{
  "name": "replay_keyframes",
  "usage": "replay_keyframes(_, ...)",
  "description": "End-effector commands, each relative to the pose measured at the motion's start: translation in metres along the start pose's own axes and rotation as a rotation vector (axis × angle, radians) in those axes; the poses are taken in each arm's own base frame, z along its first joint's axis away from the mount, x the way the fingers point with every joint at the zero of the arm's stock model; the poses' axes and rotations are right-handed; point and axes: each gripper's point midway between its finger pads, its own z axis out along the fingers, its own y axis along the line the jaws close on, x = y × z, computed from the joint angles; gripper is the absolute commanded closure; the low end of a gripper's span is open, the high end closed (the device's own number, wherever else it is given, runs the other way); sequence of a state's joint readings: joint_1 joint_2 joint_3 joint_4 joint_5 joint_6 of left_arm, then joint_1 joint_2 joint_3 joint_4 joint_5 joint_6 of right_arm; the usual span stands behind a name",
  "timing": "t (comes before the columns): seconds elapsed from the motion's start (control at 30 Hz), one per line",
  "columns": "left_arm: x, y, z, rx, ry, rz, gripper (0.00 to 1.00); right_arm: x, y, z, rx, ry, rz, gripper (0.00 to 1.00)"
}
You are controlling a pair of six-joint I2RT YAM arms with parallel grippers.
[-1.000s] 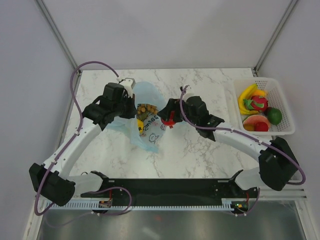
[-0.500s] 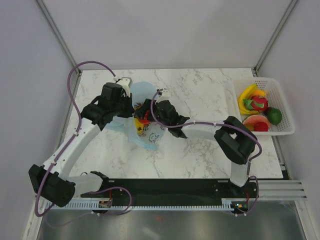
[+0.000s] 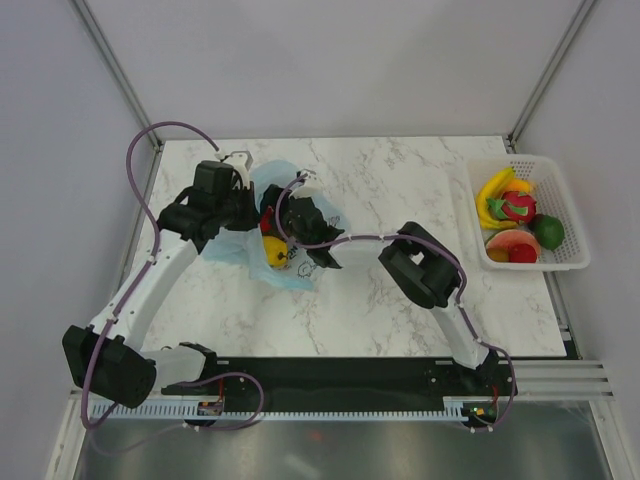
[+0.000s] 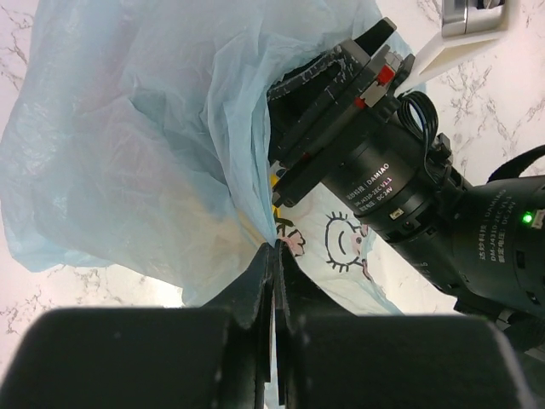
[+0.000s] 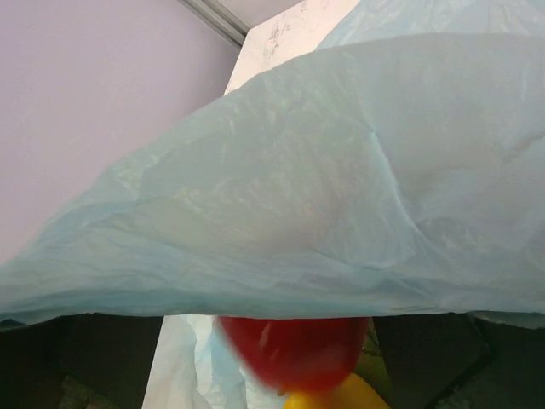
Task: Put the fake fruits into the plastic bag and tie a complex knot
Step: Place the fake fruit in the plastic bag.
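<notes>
**A:** The right gripper (image 3: 275,215) has swung left from the middle. It now sits inside the mouth of the plastic bag (image 3: 285,178), just left of the middle.

**B:** Its jaws are spread wide and grip nothing. A blurred red fruit (image 5: 294,349) lies loose between them, above a yellow fruit (image 5: 336,396).

**A:** The left gripper (image 4: 274,256) is pinched tight on the bag's rim.

**B:** If the film snags those fingers on the way out, the mouth may collapse or the rim may pull free. Other fruits (image 3: 497,195) are in the basket (image 3: 545,160), far right.
</notes>
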State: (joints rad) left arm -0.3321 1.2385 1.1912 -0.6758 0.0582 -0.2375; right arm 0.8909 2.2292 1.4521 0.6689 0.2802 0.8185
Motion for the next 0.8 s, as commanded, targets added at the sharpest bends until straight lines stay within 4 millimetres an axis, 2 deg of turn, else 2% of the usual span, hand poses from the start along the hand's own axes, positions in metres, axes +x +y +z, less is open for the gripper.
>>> replay_keyframes(0.0, -0.013, -0.006, -0.003, 0.036, -0.04, -0.02, 0.98, -0.028, 0.032, -0.002, -0.057, -0.084, 0.004, 0.02)
replay_keyframes(0.03, -0.014, -0.005, -0.003, 0.034, -0.042, -0.022, 0.98, -0.025, 0.027, -0.006, -0.048, -0.076, -0.005, 0.04)
replay_keyframes(0.07, -0.014, -0.004, -0.003, 0.035, -0.042, -0.024, 0.98, -0.032, 0.033, -0.01, -0.051, -0.084, -0.014, 0.05)
replay_keyframes(0.2, -0.014, -0.004, -0.004, 0.036, -0.043, -0.024, 0.98, -0.047, 0.027, -0.024, 0.014, -0.098, -0.076, 0.09)
replay_keyframes(0.23, -0.014, -0.003, -0.004, 0.037, -0.045, -0.025, 0.98, -0.052, 0.027, -0.033, 0.02, -0.103, -0.082, 0.1)
replay_keyframes(0.3, -0.013, -0.003, -0.004, 0.037, -0.043, -0.026, 0.98, -0.052, 0.019, -0.044, 0.041, -0.099, -0.105, 0.16)
replay_keyframes(0.33, -0.014, -0.003, -0.004, 0.039, -0.044, -0.025, 0.98, -0.063, 0.028, -0.052, 0.026, -0.116, -0.103, 0.18)
replay_keyframes(0.47, -0.012, -0.004, -0.003, 0.048, -0.038, -0.015, 0.98, -0.076, 0.029, -0.074, 0.037, -0.11, -0.136, 0.3)
replay_keyframes(0.53, -0.011, -0.005, -0.003, 0.054, -0.032, -0.011, 0.98, -0.082, 0.023, -0.087, 0.083, -0.09, -0.155, 0.32)
replay_keyframes(0.6, -0.01, -0.006, -0.002, 0.062, -0.028, -0.008, 0.98, -0.095, 0.013, -0.097, 0.135, -0.112, -0.166, 0.38)
replay_keyframes(0.67, -0.01, -0.007, -0.002, 0.07, -0.025, -0.005, 0.98, -0.11, 0.004, -0.117, 0.167, -0.136, -0.178, 0.43)
replay_keyframes(0.7, -0.009, -0.008, -0.002, 0.074, -0.024, -0.003, 0.98, -0.116, -0.015, -0.124, 0.223, -0.124, -0.191, 0.43)
replay_keyframes(0.73, -0.009, -0.008, -0.001, 0.075, -0.021, -0.004, 0.98, -0.133, -0.013, -0.133, 0.231, -0.14, -0.186, 0.43)
replay_keyframes(0.77, -0.008, -0.01, 0.0, 0.084, -0.017, -0.002, 0.98, -0.143, -0.019, -0.138, 0.26, -0.142, -0.191, 0.44)
